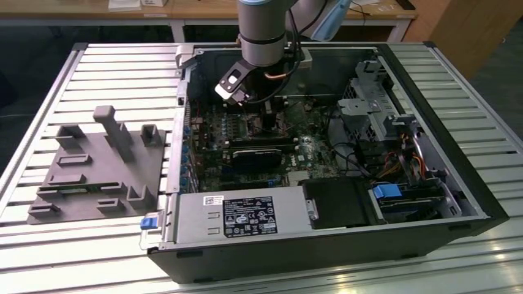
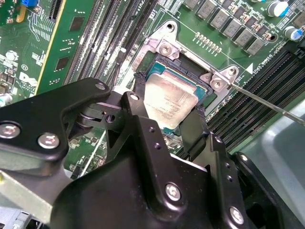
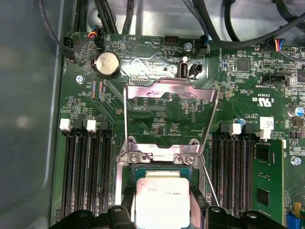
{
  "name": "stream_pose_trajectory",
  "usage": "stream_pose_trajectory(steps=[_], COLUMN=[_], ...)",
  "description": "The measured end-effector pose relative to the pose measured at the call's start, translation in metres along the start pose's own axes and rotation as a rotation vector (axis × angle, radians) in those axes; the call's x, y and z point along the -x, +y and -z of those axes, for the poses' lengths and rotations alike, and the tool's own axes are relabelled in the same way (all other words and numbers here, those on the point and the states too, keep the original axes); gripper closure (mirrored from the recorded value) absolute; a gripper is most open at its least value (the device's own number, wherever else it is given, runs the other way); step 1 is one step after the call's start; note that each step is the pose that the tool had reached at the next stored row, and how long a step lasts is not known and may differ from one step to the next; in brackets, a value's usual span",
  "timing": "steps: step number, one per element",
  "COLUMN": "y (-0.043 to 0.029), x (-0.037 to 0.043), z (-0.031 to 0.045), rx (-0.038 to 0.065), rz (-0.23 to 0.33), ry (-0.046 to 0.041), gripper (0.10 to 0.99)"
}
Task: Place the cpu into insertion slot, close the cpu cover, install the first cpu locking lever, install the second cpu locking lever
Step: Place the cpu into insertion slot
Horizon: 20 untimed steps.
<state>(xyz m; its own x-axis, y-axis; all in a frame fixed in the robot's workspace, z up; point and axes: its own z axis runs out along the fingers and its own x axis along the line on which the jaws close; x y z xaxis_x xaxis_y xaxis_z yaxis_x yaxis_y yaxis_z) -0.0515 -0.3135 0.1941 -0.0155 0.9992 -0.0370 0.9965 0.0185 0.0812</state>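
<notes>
Exterior view, from its left to its right:
- Worktop [image 1: 49, 92], 1: pale, slatted.
- Grey moulded fixture [image 1: 98, 165], 1: lies on the slats, just beside the case.
- Computer case [image 1: 327, 257], 1: black, side open, green board inside.
- Power supply [image 1: 237, 217], 1: grey box along the case's near wall.
- Arm [image 1: 263, 30], 1: reaches down into the case over the board.
- Drive cage [image 1: 376, 104], 1: grey metal.

At the socket:
- Hand [image 2: 169, 101], 1: two black fingers [image 2: 193, 133] pressed on opposite edges of the cpu.
- Cpu [image 3: 159, 200], 1: silver-tan top up, gripped at the insertion slot [image 2: 188, 76]; whether it is seated cannot be told.
- Cpu cover [image 3: 162, 89], 1: swung up, open.
- Locking lever [image 3: 125, 119] and second locking lever [image 3: 209, 183]: 2 thin wire rods, neither lying across the cover.
- Memory slot banks [image 3: 86, 167], 2: one flanking each side of the socket.
- Coin battery [image 3: 106, 63], 1.
</notes>
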Motion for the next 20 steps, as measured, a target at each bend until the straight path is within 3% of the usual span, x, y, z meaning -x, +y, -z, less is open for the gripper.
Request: stream_pose_trajectory(steps=[11, 15, 20], y=[-0.0003, -0.0003, -0.0003], x=[-0.0001, -0.0001, -0.0001], z=[0.0000, 0.0004, 0.0004], rx=[-0.001, -0.001, -0.001], rz=[-0.023, -0.024, -0.024], ry=[-0.0009, 0.0091, 0.0106], gripper=[0.549, 0.549, 0.549])
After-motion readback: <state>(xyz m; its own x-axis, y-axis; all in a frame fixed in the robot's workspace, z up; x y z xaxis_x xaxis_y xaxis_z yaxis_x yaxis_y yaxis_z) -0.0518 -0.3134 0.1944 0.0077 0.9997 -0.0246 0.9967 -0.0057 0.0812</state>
